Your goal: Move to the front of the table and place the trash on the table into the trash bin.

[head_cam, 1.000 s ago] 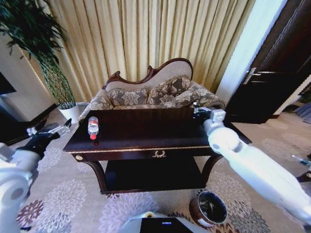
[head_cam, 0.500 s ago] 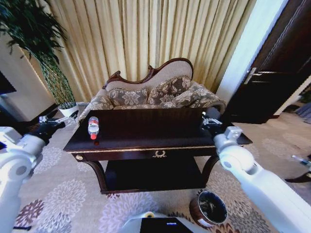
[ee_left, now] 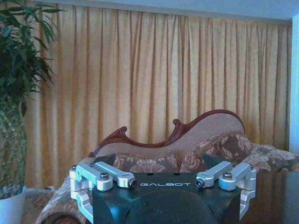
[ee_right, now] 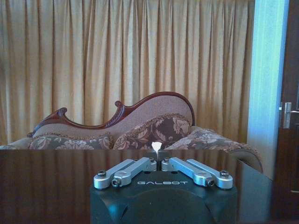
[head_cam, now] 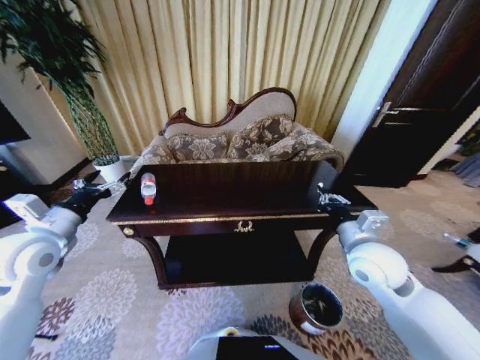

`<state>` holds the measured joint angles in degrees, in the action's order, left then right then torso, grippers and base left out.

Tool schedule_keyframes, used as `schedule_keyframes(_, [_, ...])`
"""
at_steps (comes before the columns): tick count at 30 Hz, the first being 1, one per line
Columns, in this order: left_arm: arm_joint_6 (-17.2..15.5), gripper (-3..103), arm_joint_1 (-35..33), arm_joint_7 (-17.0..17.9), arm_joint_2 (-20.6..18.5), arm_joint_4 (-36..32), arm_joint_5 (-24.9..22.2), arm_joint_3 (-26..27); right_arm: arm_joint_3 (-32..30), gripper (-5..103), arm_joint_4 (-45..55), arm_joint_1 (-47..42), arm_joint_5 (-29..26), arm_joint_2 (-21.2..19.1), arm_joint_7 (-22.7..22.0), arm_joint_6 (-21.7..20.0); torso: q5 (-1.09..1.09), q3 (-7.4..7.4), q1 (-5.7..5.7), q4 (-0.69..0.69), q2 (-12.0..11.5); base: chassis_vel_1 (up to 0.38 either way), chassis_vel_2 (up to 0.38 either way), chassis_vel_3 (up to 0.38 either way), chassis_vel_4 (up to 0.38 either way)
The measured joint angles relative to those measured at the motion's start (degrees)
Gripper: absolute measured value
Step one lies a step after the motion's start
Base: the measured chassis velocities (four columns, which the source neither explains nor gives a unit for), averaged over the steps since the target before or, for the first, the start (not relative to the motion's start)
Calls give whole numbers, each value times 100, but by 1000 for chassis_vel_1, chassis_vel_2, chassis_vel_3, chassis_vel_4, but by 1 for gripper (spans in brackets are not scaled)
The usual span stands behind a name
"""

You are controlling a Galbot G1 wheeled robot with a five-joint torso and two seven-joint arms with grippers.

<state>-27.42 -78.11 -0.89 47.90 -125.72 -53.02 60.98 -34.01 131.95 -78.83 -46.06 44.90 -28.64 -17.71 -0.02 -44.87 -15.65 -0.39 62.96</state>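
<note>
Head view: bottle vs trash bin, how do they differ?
Place: the bottle is on the table near its left end, while the trash bin is on the carpet by the front right leg.
Pose: the bottle lies on its side, while the trash bin stands upright.
Look: the bottle is slim and clear with red, while the trash bin is round, wider and dark reddish-brown.
Shared: neither the left hand nor the right hand touches either one.
</note>
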Motion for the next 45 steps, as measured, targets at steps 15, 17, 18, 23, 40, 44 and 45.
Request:
schedule_keyframes(15, [-418,100,-231,189,282,-175,535,-140,337,0,-790,-109,331,510,-13,-268,2,-3,-3,-2,-3,128,-122,-133,134])
schedule_keyframes(17, [-425,100,-246,187,309,-194,569,-158,405,0,-921,-108,384,586,-24,-325,2,-4,-7,-2,-5,-46,26,42,-51])
schedule_keyframes(18, [-425,100,-262,183,346,-219,607,-177,503,0,-1100,-104,482,698,-55,-375,2,-4,-8,-3,-5,-68,63,42,-66])
schedule_keyframes(23, [-412,100,-305,149,437,-176,687,-256,823,0,-1852,19,863,1066,-175,-489,0,-1,-2,-1,-2,-33,38,20,-26])
schedule_keyframes(40, [-309,100,-458,125,640,-319,815,-140,1530,0,-5207,1103,2102,1848,-83,-630,1,0,0,0,0,0,0,0,0])
schedule_keyframes(44, [-309,100,-469,125,648,-322,808,-116,1514,1,-5443,1151,2253,1915,-81,-630,2,-1,0,-3,0,0,0,0,0])
schedule_keyframes(45, [-308,100,-485,124,657,-324,808,-112,1500,7,-5507,1152,2305,1924,-79,-617,1,-1,0,-3,0,0,0,0,0])
